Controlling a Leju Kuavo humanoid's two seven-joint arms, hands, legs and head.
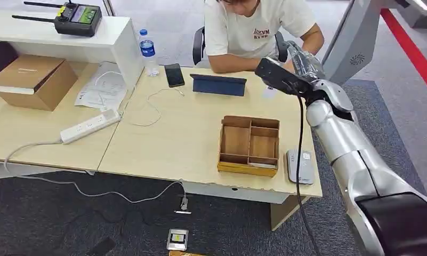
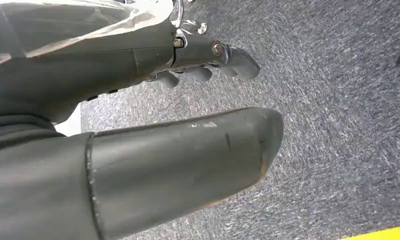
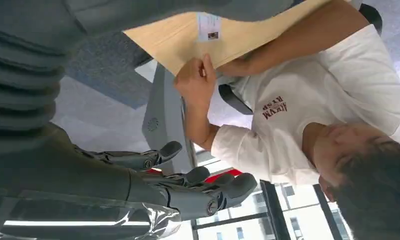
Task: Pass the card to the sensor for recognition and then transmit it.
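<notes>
The right robot hand (image 3: 188, 185) is held raised with fingers spread and empty beside the seated person (image 1: 259, 32), the small white card (image 3: 208, 26) lying on the light wooden table (image 1: 184, 144), apparently handed over.

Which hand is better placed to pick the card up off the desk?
Right. The right hand is raised over the desk's far edge near the card; the left hand hangs over carpet.

A light wooden table (image 1: 190, 144) carries a compartmented wooden tray (image 1: 249, 145) near its front right corner, with a grey sensor (image 1: 300, 166) just beside it at the right edge. A dark tablet (image 1: 218, 85), a phone (image 1: 174, 74) and a water bottle (image 1: 147, 52) lie along the far edge, and a white power strip (image 1: 90, 126) lies toward the left.
</notes>
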